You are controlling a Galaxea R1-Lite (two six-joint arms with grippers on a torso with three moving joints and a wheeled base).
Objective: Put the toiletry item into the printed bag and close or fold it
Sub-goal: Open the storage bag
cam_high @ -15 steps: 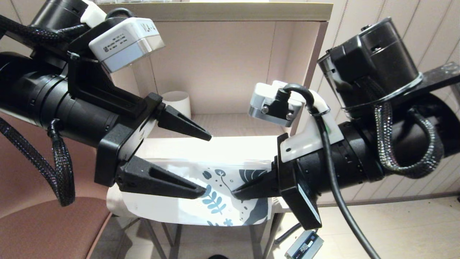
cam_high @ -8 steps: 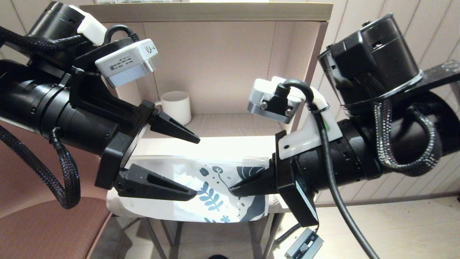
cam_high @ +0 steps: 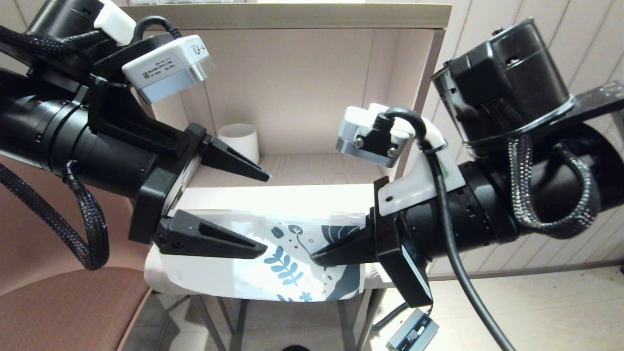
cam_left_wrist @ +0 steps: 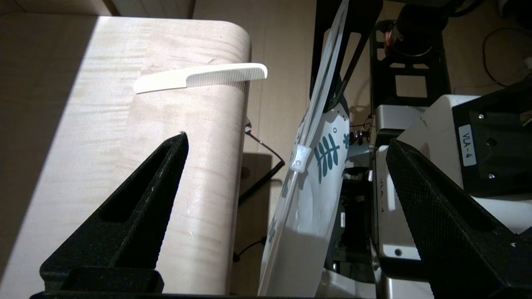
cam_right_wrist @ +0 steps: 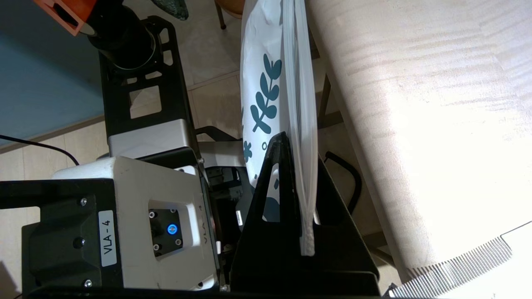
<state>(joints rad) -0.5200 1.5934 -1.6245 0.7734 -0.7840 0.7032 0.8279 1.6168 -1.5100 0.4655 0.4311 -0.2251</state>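
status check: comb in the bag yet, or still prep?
Still prep. Done: the right gripper is shut on the printed bag, holding it on edge off the front of the table. In hand: the left gripper hangs open beside the bag, holding nothing. Left: the comb lies on the table, overhanging its edge; it needs picking, inserting, then closing the zip slider.

The bench (cam_left_wrist: 104, 124) is pale wood with a smooth, faintly glossy grain. The comb (cam_left_wrist: 199, 77) looks like matt white plastic, and the bag (cam_high: 273, 253) is thin, smooth, slightly shiny plastic film. The left pincer (cam_left_wrist: 286, 199) has rough-textured black plastic fingers (cam_left_wrist: 137, 216).
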